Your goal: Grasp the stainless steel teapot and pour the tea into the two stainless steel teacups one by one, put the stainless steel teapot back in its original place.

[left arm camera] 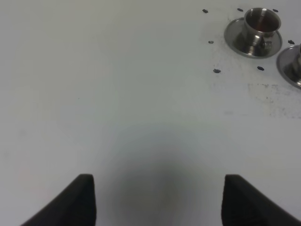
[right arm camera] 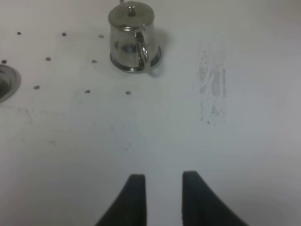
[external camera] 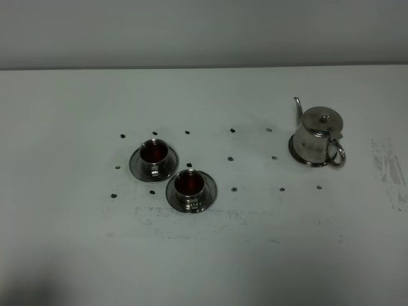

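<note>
We see a wide white table (external camera: 76, 255) that fills almost the whole high view, and behind its far edge there is a plain grey wall (external camera: 191, 32). The table surface is matte and carries a grid of small dark marks (external camera: 233, 189), and also some worn, scratched patches, one along the near side of the cups and one at the far right. The stainless steel teapot (external camera: 317, 137) stands upright on the right side, on its round saucer (external camera: 299, 154), with the spout toward the far side and the loop handle toward the near right. The two stainless steel teacups (external camera: 153, 155) stand left of the middle, each on its own saucer, close beside each other, and both contain dark red tea; the second cup (external camera: 189, 185) is nearer and a little more right. The left gripper (left arm camera: 157, 200) and the right gripper (right arm camera: 162, 200) hang above bare table and hold nothing; we take both as open, well apart from the teapot and cups.
</note>
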`<state>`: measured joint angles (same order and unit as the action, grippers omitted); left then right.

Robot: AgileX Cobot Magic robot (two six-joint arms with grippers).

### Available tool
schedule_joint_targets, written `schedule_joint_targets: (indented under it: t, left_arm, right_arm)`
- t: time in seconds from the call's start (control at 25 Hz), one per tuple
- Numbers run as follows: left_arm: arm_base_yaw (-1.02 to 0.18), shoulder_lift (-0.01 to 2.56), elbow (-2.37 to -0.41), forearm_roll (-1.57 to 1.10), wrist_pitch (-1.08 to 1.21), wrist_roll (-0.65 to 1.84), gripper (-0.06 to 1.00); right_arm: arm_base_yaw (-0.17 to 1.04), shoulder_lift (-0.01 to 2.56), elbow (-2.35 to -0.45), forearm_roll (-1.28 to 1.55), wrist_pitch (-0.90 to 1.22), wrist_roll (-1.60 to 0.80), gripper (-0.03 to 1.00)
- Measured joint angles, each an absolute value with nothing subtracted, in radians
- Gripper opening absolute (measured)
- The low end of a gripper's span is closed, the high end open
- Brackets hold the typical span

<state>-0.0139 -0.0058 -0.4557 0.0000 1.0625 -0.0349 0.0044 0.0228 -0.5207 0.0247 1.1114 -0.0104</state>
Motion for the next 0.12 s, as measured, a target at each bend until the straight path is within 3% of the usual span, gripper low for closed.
schedule_joint_targets:
  t: [0.12]
  left_arm:
    - [-0.014, -0.006, -0.456, 0.0, 1.063, -0.035, 0.57]
  right_arm:
    - [0.004, 0.023, -0.521, 0.025, 1.111, -0.01, 0.21]
